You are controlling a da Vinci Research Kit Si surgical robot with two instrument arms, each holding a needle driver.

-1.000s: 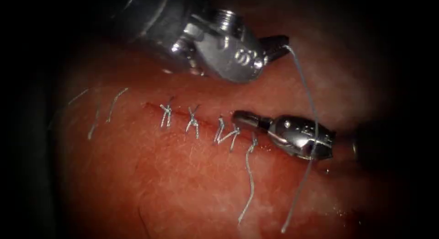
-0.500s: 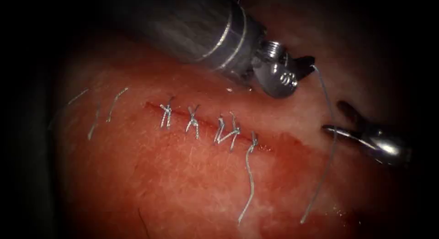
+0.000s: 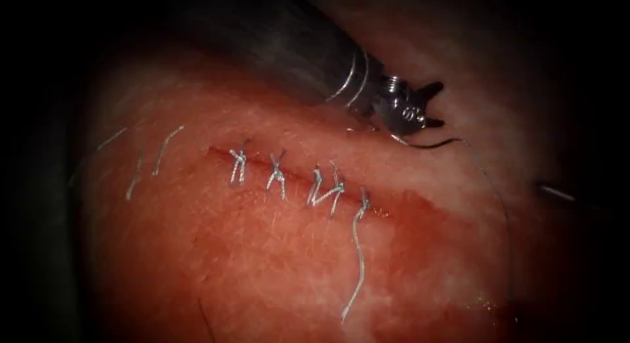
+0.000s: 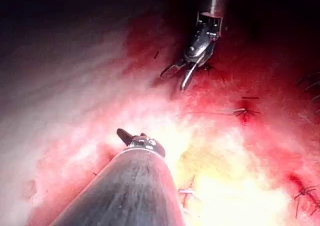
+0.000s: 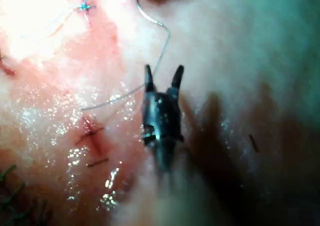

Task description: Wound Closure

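Observation:
The tissue [image 3: 262, 264] bears a slanting cut [image 3: 223, 154] closed by several stitches [image 3: 275, 176]. My left tool [image 3: 434, 107] hovers right of the cut's right end, jaws open and holding nothing. Just below it a thin dark curved needle [image 3: 426, 145] lies on the tissue, free of both tools. From it the thread [image 3: 504, 205] trails down to the right. My right tool [image 5: 164, 73] stands with its jaws open and empty, the thread [image 5: 159, 61] passing beside one jaw. The same tool [image 4: 176, 77] is seen spread in the left wrist view.
A long thread tail [image 3: 358, 264] hangs from the rightmost stitch. Cut thread ends [image 3: 161, 151] lie on the tissue left of the cut. Red fluid [image 3: 426, 231] wets the tissue around the cut's right end. The left tool's shaft [image 3: 295, 48] crosses above the cut.
The left tool moved right along the tissue, opened its jaws and let go of the thread, which dropped onto the tissue. The right tool opened and withdrew to the right edge.

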